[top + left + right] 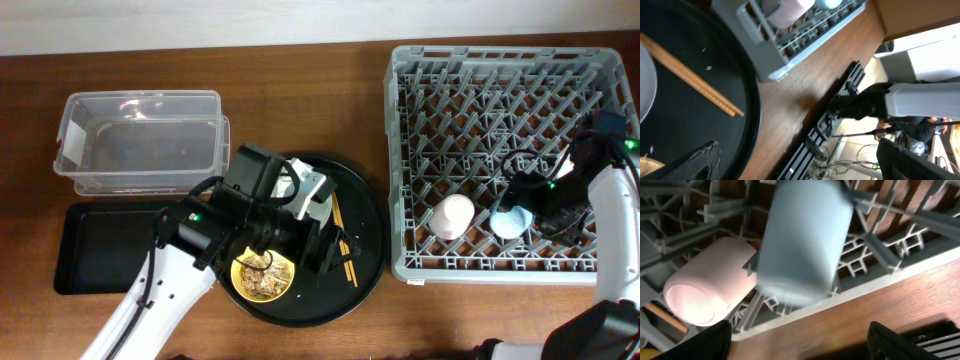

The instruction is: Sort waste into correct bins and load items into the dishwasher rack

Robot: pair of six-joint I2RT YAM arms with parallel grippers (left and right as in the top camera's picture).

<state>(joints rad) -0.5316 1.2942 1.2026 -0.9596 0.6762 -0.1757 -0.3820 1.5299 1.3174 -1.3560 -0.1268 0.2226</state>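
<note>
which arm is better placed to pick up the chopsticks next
Left. The left gripper hovers over the round black tray, right beside the chopsticks. The right gripper is open, away over the dishwasher rack by the blue cup.

Left arm (150, 290) stretched in from the near-left corner, elbow bent, left end effector (330, 250) held high and pointing right with its fingers (690, 160) spread wide, and over there the right arm (618, 220) arched up and over, right end effector (800, 330) tipped downward, jaws parted, gripping nothing.
</note>
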